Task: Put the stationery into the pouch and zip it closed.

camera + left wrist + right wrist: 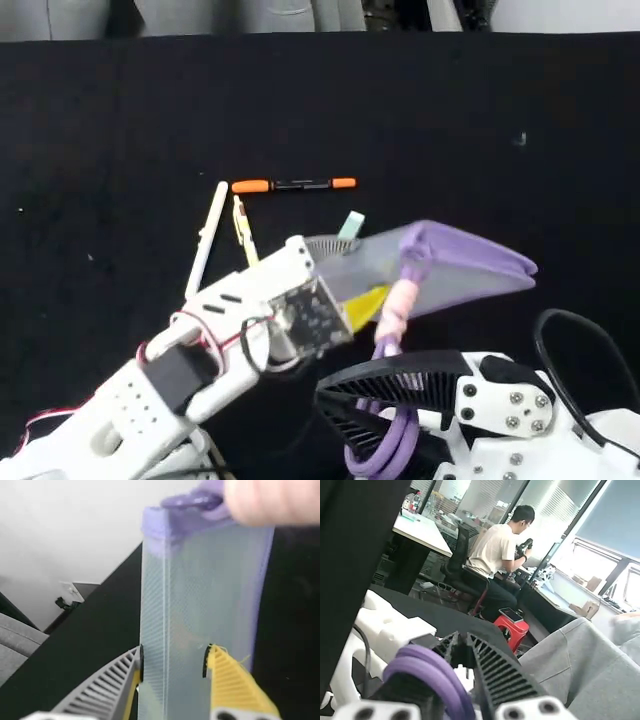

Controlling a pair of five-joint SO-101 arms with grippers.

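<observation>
One translucent purple-edged pouch [450, 270], left fingers [230, 685] clamping it, right fingers [500, 675] closed on its strap [425, 667]

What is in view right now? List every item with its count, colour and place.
table: 1, black, under everything
highlighter: 1, orange with a black middle, lying beyond the pouch
cream pen: 1, cream, lying left of the pouch
yellow pen: 1, yellow, right beside the cream pen
mint-green piece: 1, at the pouch's far edge; I cannot tell if it is inside
pouch: 1, translucent with purple trim, held up in front of the arms
pink charm: 1, where the strap meets the pouch
wrist strap: 1, purple loop, running from the pouch into the right tool
left tool: 1, grey and yellow fingers, clamped on the pouch
right tool: 1, black, closed on the wrist strap
</observation>
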